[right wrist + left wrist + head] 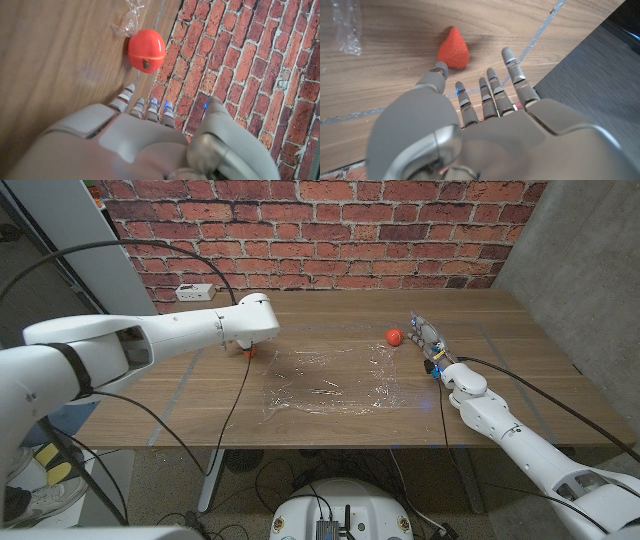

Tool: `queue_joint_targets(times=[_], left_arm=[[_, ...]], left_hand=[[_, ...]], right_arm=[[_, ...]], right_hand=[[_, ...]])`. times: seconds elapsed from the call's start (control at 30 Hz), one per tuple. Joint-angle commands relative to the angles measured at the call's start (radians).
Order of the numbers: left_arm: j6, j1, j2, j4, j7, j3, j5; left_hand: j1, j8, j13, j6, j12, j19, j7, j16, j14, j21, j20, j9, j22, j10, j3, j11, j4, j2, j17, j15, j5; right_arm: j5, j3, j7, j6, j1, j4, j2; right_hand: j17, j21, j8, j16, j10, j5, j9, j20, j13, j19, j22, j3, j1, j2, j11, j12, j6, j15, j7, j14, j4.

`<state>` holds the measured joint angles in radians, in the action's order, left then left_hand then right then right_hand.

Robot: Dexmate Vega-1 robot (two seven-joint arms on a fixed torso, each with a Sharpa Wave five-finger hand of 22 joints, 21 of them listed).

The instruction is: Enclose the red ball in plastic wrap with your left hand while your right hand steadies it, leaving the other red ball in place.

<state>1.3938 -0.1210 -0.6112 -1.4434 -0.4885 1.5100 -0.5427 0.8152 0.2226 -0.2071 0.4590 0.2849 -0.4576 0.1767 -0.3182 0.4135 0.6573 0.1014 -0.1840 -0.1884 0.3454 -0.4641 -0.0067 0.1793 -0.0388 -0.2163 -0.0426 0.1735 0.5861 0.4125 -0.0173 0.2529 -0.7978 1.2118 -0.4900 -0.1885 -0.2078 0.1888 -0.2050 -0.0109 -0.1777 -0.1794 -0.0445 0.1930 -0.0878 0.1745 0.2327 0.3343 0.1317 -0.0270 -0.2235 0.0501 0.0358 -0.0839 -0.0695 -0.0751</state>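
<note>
Plastic wrap (325,380) spread flat mid-worktop (200,405), a red ball (394,336) just off its far right corner, a second red object (453,48), cone-like in the left wrist view, off its far left corner. Left hand (485,120) by that second object, fingers (512,72) apart, holding nothing. Right hand (431,345) right of the wrap, near the ball, fingers extended, empty.

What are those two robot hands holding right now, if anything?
Nothing. The left robot hand has its fingers spread beside a red cone-like object, not touching it. The right robot hand is open just short of the red ball.
</note>
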Motion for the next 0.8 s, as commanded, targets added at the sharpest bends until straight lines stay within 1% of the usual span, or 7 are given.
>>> queue_joint_targets(times=[0.03, 0.27, 0.33, 0.53, 0.57, 0.7, 0.8], left_arm=[[0.002, -0.034, 0.087, 0.125, 0.098, 0.092, 0.073], [0.002, -0.045, 0.137, 0.191, 0.136, 0.141, 0.115], [-0.001, -0.037, 0.145, 0.203, 0.172, 0.142, 0.157], [-0.028, 0.003, 0.151, 0.228, 0.255, 0.114, 0.266], [-0.033, 0.01, 0.157, 0.243, 0.27, 0.11, 0.279], [-0.04, 0.038, 0.165, 0.257, 0.303, 0.096, 0.341], [-0.051, 0.064, 0.178, 0.282, 0.322, 0.082, 0.378]], left_hand=[[0.022, -0.003, -0.005, 0.016, 0.006, -0.02, 0.002, -0.009, 0.02, 0.008, -0.003, -0.003, -0.002, 0.014, 0.0, 0.0, 0.001, 0.0, -0.005, -0.019, 0.0], [0.035, -0.007, -0.006, 0.015, 0.004, -0.026, 0.006, -0.012, 0.022, 0.011, -0.002, -0.003, -0.002, 0.015, 0.005, -0.001, 0.0, 0.001, -0.007, -0.018, -0.001], [0.038, -0.009, -0.006, 0.013, 0.003, -0.032, 0.01, -0.014, 0.025, 0.013, -0.003, -0.003, -0.002, 0.015, 0.008, -0.003, -0.002, 0.002, -0.007, -0.021, -0.001], [0.069, -0.019, -0.007, 0.002, 0.0, -0.072, 0.018, -0.021, 0.039, 0.028, -0.017, -0.003, -0.001, 0.015, 0.016, -0.004, 0.002, 0.012, -0.007, -0.027, -0.001], [0.074, -0.021, -0.008, -0.001, 0.0, -0.079, 0.019, -0.022, 0.04, 0.031, -0.017, -0.003, -0.001, 0.015, 0.017, -0.004, 0.002, 0.013, -0.007, -0.027, -0.001], [0.092, -0.027, -0.009, -0.013, -0.003, -0.1, 0.016, -0.023, 0.044, 0.039, -0.026, -0.004, -0.001, 0.012, 0.021, -0.003, 0.002, 0.017, -0.005, -0.021, -0.001], [0.128, -0.036, -0.012, -0.04, -0.007, -0.139, 0.016, -0.026, 0.051, 0.055, -0.039, -0.005, -0.001, 0.005, 0.024, 0.0, 0.003, 0.017, -0.003, -0.02, 0.0]], right_arm=[[0.003, 0.0, 0.009, 0.01, 0.01, -0.025, 0.008], [0.007, -0.002, 0.003, 0.008, 0.007, -0.028, 0.012], [-0.001, 0.001, 0.003, 0.011, 0.007, -0.028, 0.008], [-0.009, 0.0, -0.02, -0.001, -0.003, -0.007, -0.001], [-0.009, -0.002, -0.025, -0.004, -0.007, -0.001, -0.003], [-0.016, -0.001, -0.031, -0.008, -0.008, 0.004, -0.009], [-0.021, 0.002, -0.035, -0.011, -0.009, 0.006, -0.01]], right_hand=[[-0.004, -0.005, 0.003, -0.009, -0.007, 0.002, -0.002, 0.002, 0.004, -0.008, 0.005, -0.001, -0.008, 0.001, -0.002, -0.001, 0.007, 0.002, -0.005, 0.007, 0.001], [-0.004, -0.005, 0.003, -0.009, -0.015, 0.002, -0.002, 0.002, 0.005, -0.01, 0.005, -0.001, -0.009, 0.002, -0.004, -0.003, 0.009, 0.003, -0.005, 0.011, 0.001], [-0.004, -0.005, 0.003, -0.009, -0.018, 0.002, -0.002, 0.002, 0.005, -0.01, 0.005, -0.001, -0.009, 0.001, -0.007, -0.003, 0.01, 0.004, -0.005, 0.012, 0.001], [-0.003, -0.006, 0.004, -0.011, -0.026, 0.002, -0.002, 0.001, 0.005, -0.014, 0.005, 0.0, -0.009, 0.001, -0.007, -0.005, 0.012, 0.006, -0.004, 0.02, -0.001], [-0.004, -0.006, 0.004, -0.011, -0.029, 0.002, -0.002, 0.002, 0.005, -0.016, 0.005, 0.0, -0.01, 0.001, -0.01, -0.005, 0.013, 0.005, -0.004, 0.021, -0.001], [-0.003, -0.006, 0.004, -0.012, -0.034, 0.002, -0.002, 0.0, 0.005, -0.017, 0.005, 0.0, -0.01, 0.001, -0.011, -0.006, 0.015, 0.005, -0.003, 0.026, -0.001], [-0.003, -0.006, 0.004, -0.012, -0.036, 0.002, -0.002, 0.0, 0.005, -0.018, 0.005, 0.0, -0.01, 0.001, -0.013, -0.006, 0.016, 0.005, -0.003, 0.028, -0.001]])
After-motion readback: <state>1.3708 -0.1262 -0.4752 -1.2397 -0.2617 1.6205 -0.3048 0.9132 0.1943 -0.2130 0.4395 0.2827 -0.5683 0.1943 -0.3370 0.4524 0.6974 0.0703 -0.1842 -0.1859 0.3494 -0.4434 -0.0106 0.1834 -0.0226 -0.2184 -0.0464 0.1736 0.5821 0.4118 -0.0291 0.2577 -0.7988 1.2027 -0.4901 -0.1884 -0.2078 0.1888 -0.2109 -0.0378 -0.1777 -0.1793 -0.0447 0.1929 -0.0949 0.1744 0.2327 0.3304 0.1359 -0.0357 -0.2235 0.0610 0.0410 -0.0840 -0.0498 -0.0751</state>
